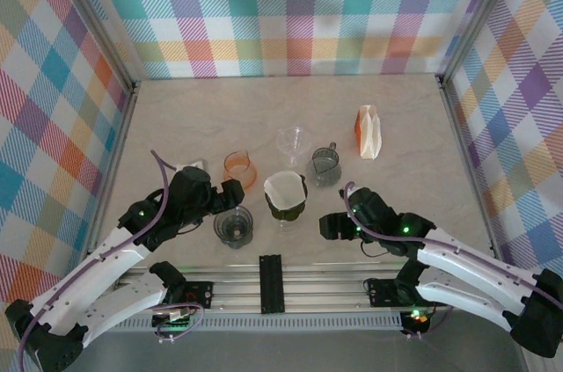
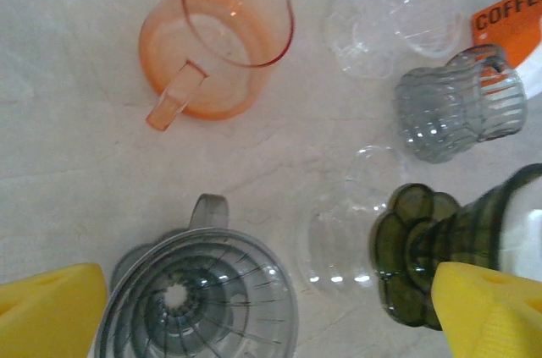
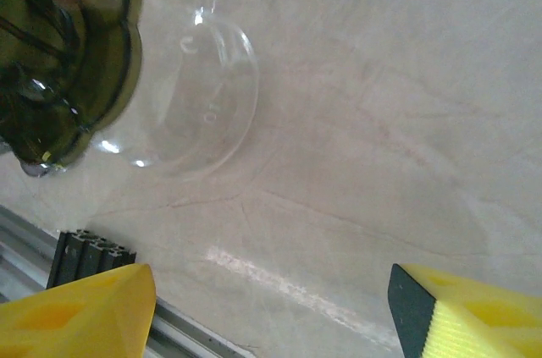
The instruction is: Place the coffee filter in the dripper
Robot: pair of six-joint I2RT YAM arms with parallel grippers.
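Looking at the coffee filter (image 1: 283,187) seated in the dark green dripper (image 1: 288,207), middle of the surface (image 1: 396,117).
Also seeing left hand (image 1: 232,195) wide open, empty, beside a grey dripper (image 1: 234,226); right hand (image 1: 331,225) spread open too, gripping nothing, just right of the green one.

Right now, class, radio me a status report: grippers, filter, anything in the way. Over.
Left gripper jaws open, empty. Right gripper jaws open, empty. Coffee filter seated in green dripper. Grey dripper directly under left gripper.
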